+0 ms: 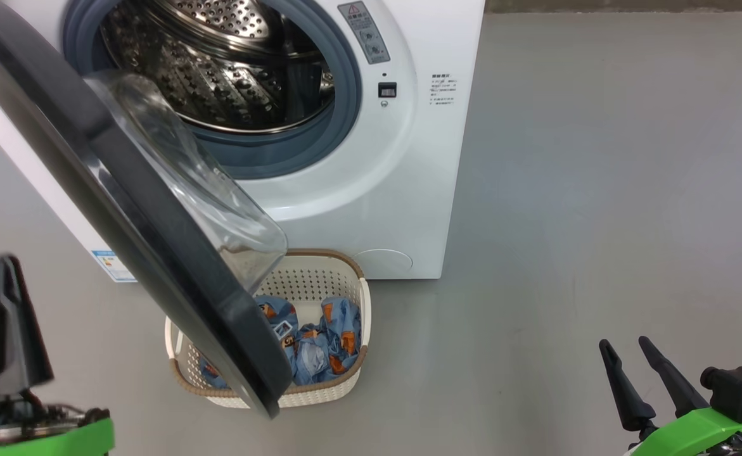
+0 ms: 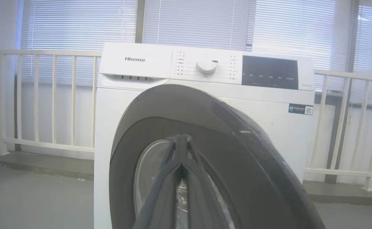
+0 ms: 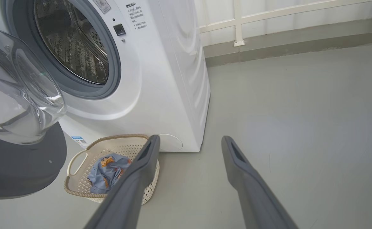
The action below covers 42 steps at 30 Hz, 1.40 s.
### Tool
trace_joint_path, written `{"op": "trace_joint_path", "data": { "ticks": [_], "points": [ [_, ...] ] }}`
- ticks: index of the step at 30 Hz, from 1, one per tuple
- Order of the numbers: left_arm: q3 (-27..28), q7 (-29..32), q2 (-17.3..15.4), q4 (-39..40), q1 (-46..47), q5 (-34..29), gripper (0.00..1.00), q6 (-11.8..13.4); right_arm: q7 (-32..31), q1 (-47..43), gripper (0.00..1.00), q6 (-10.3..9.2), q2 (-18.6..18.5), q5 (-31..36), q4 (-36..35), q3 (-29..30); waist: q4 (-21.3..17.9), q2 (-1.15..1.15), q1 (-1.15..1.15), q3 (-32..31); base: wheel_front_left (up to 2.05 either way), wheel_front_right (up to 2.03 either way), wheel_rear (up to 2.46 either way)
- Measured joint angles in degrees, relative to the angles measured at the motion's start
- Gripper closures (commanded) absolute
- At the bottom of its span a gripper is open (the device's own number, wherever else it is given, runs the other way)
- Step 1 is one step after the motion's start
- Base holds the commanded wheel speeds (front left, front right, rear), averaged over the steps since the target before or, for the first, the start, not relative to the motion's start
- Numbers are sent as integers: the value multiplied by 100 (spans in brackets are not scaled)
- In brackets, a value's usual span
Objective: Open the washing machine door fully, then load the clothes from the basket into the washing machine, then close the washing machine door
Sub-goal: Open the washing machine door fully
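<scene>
On grey floor (image 1: 599,190), washing machine (image 1: 402,190), basket (image 1: 320,282)

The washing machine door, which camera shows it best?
The head view: the washing machine door appears nearly whole, swung open, hiding part of the basket. The left wrist view shows its dark outer face close up; the right wrist view shows its glass bowl and some rim.

Laundry corner: washing machine (image 1: 377,190) on bare grey floor (image 1: 599,190), white railing (image 2: 54,95), slatted window blinds (image 2: 77,22) behind.
</scene>
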<state>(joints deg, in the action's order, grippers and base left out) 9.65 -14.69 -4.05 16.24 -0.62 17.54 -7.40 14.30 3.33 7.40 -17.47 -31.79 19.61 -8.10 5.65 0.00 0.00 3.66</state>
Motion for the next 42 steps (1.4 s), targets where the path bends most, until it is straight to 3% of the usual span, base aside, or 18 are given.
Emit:
{"op": "trace_joint_path", "data": {
  "ticks": [4,9,13,18,33,42],
  "points": [
    [-371,-2,53,935,64,-131,100,0,0,1,0,0,-2,58,-30,36,5,0,0,37,0,0,0],
    [-1669,8,93,1464,61,-165,100,0,0,2,0,0,-2,98,-47,73,13,0,0,90,0,0,0],
    [-2688,122,-4,1450,66,-85,100,0,0,3,0,0,-4,107,-56,121,32,0,0,121,0,0,0],
    [-3327,260,-9,746,85,287,100,0,0,4,0,0,-3,175,-64,102,27,0,0,132,0,0,0],
    [-3414,148,47,-1278,381,942,100,10,0,4,0,0,10,369,-80,107,59,0,0,77,0,0,0],
    [-3239,98,105,-1740,457,1088,100,85,0,1,0,0,8,383,-97,115,117,0,0,16,0,0,0]
  ]
}}
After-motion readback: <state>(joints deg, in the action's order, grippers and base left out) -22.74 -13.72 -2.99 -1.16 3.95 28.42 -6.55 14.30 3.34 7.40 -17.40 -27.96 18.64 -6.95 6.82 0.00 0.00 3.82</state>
